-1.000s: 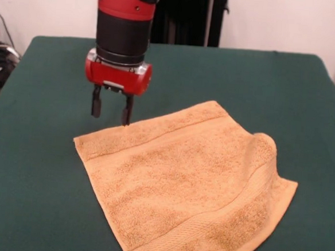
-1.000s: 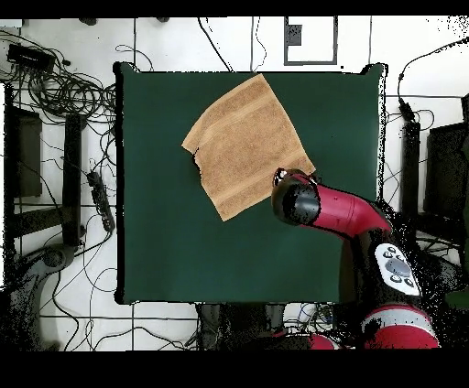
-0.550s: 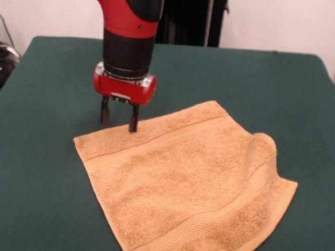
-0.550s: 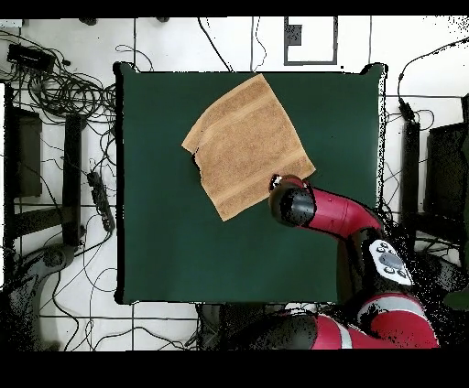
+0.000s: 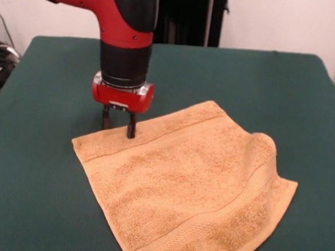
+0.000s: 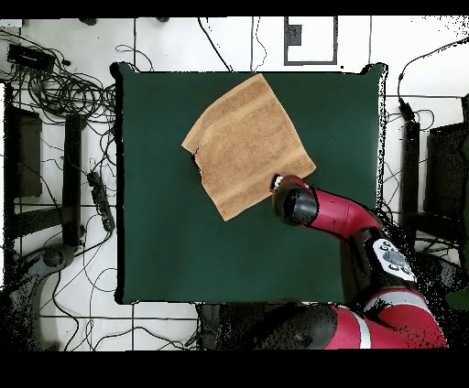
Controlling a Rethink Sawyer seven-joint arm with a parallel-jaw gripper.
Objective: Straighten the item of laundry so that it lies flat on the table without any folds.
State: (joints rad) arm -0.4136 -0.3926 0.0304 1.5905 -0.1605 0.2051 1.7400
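On green cloth table (image 5: 30, 196), nubby square towel (image 5: 181, 178) humps.

Tangled black cables (image 6: 64, 91) on the tiled floor (image 6: 165, 320)

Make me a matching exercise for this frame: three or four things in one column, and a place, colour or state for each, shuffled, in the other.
1. towel
2. table
3. gripper
4. raised fold

A. covered in dark green cloth
B. orange-tan, spread out but not fully flat
C. a hump near one towel edge
D. down at the towel's far edge, some way in from a corner

Pairs: 1-B, 2-A, 3-D, 4-C
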